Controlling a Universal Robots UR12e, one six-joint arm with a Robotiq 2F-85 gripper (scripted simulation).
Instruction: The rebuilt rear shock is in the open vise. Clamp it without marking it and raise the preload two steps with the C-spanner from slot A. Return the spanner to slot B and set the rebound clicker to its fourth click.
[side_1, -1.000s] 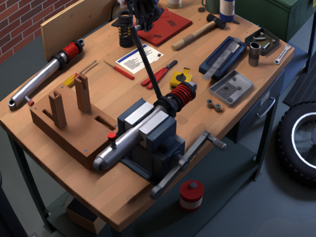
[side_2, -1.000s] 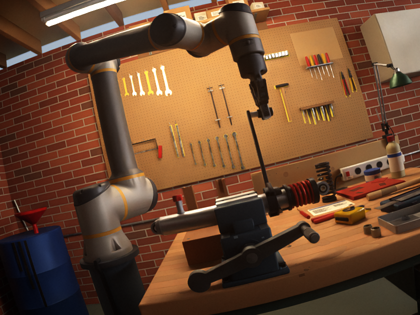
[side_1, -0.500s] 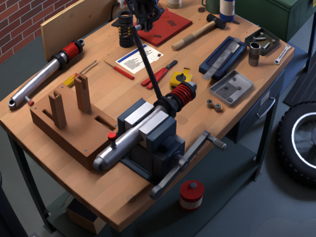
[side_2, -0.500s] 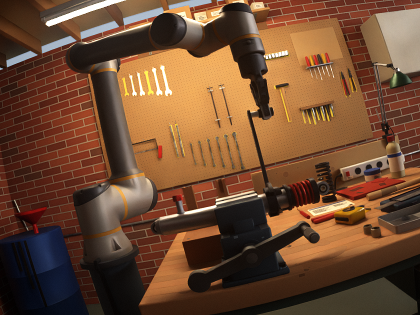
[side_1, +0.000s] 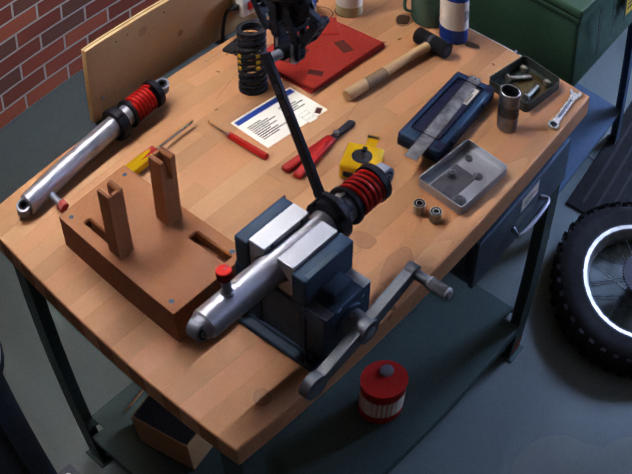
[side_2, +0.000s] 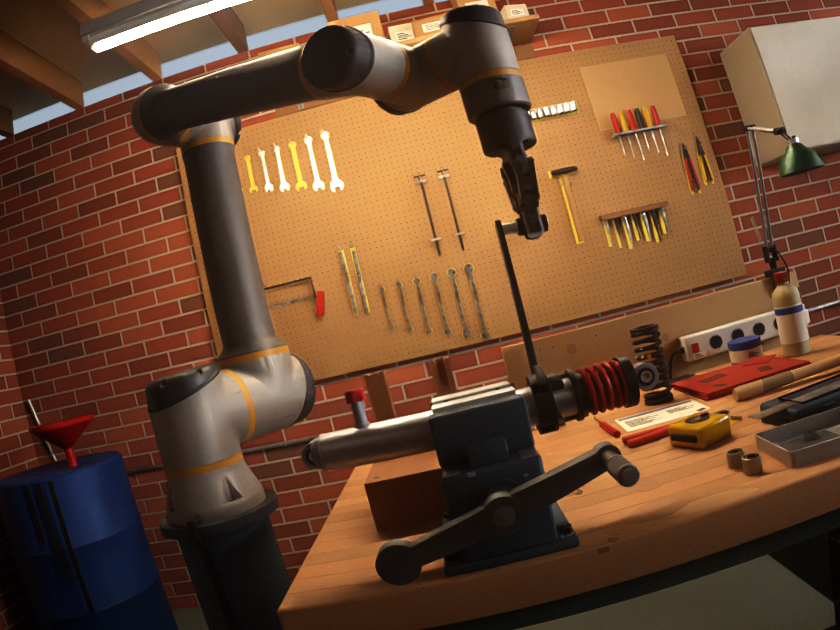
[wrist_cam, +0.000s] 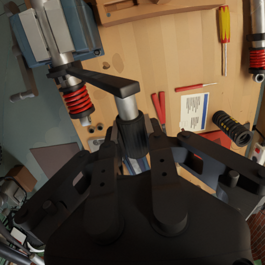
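The hooked end of the black C-spanner (side_1: 293, 120) sits on the dark preload collar (side_1: 326, 206) of the rear shock (side_1: 275, 260), which lies clamped between the pale jaw pads of the blue vise (side_1: 306, 275). The spanner's bar stands nearly upright from the collar. My gripper (wrist_cam: 132, 140) has its two fingers closed on either side of the black knurled grip at the spanner's upper end (side_2: 522, 227). The shock's red spring (side_1: 365, 186) sticks out on the right of the vise, and its red clicker knob (side_1: 223, 272) stands on the left end. The wooden slot block (side_1: 148, 240) lies left of the vise.
Behind the vise a second shock (side_1: 87, 145), a black coil spring (side_1: 251, 56) and a red mat (side_1: 326, 56) lie toward the bench's back edge. Red pliers (side_1: 316, 150), a yellow tape measure (side_1: 360, 155) and a grey tray (side_1: 462, 173) lie right. The vise handle (side_1: 367, 326) overhangs the front edge.
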